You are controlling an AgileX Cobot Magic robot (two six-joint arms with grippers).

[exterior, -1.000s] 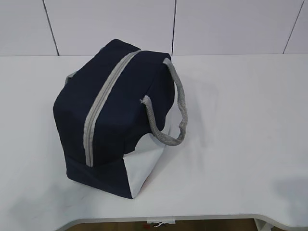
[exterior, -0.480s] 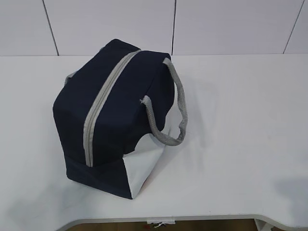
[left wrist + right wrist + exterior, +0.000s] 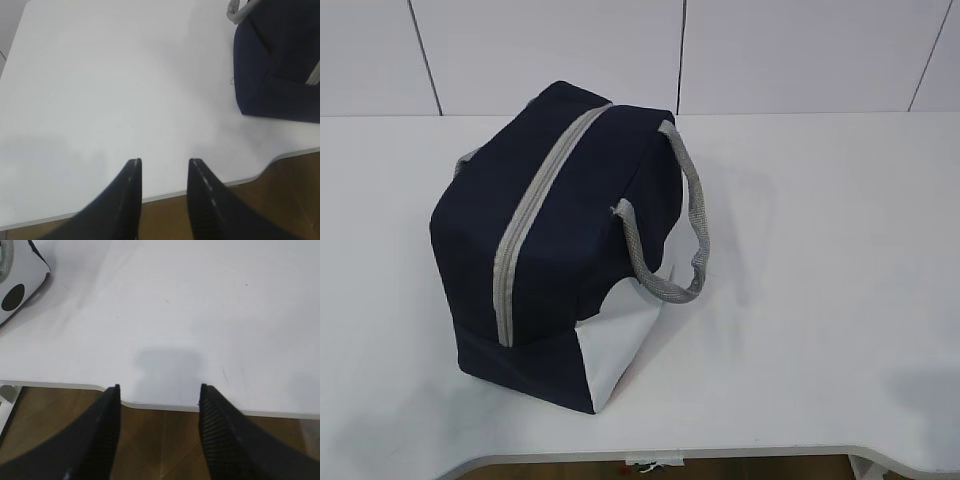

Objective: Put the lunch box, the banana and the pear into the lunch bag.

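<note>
The navy-blue lunch bag (image 3: 555, 240) stands on the white table (image 3: 820, 250), left of centre, its grey zipper (image 3: 525, 235) shut along the top and a grey handle (image 3: 685, 230) hanging on its right side. Its corner shows in the left wrist view (image 3: 280, 65). Its white panel with a black dot shows in the right wrist view (image 3: 17, 280). The lunch box, banana and pear are out of view. My left gripper (image 3: 164, 161) is open and empty over the table's front edge. My right gripper (image 3: 159, 387) is open and empty over the front edge too. Neither gripper shows in the exterior view.
The table's front edge has a curved cut-out (image 3: 650, 455), with brown floor (image 3: 160, 440) below. A white panelled wall (image 3: 680, 55) stands behind the table.
</note>
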